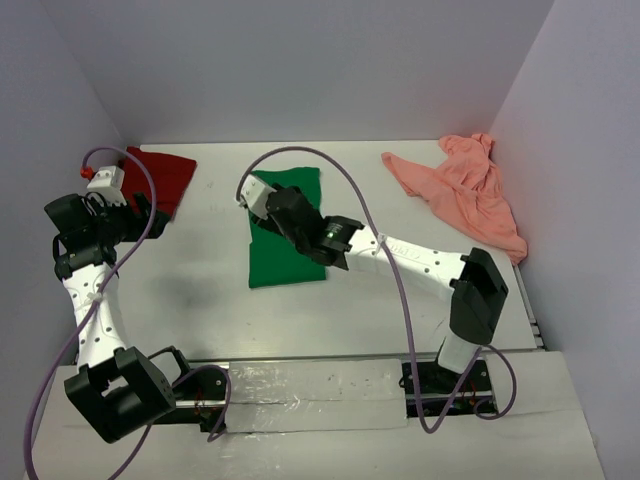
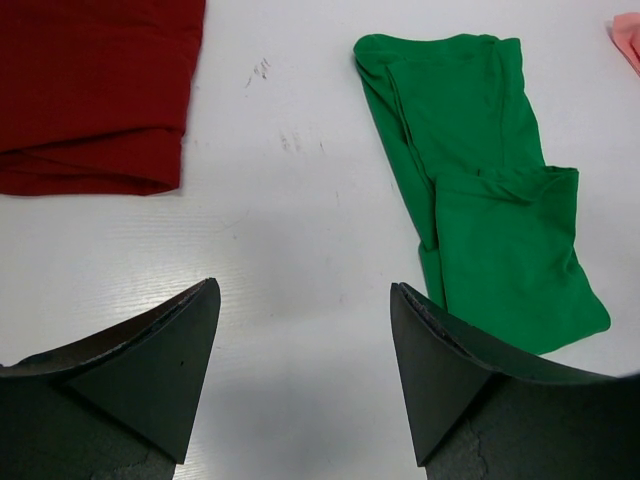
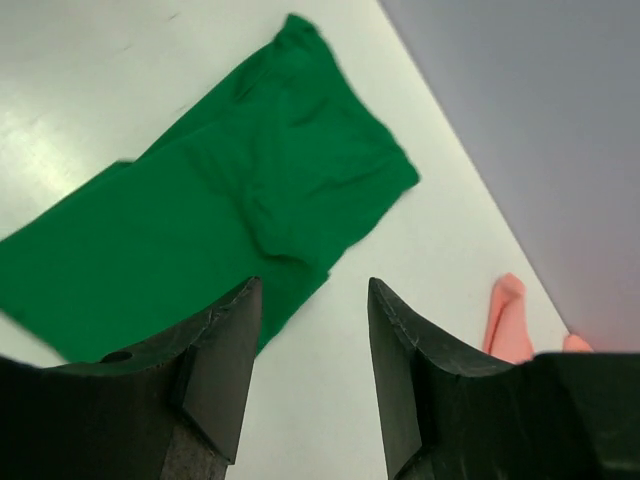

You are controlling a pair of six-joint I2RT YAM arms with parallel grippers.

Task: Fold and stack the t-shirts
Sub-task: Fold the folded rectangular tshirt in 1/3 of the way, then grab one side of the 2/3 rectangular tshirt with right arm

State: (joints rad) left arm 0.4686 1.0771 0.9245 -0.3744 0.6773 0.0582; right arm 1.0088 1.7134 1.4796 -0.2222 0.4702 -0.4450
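Left side: we find left gripper [image 2: 303, 300] w/ jaws apart, nothing btwn, over table [image 2: 300, 200], near folded red shirt [image 2: 90, 90] at far left. Right gripper [image 3: 313, 295]: jaws apart, holding nothing, above green shirt [image 3: 230, 210] mid-table, which lies as a long strip. We judge the cross fold is due: pinch all layers at one end, lift low, lay edge on edge w/o dragging. Far right: pink shirt [image 1: 465, 190] crumpled, unfolded. Right arm hides pt of green shirt from above; red shirt cut off in left wrist view.
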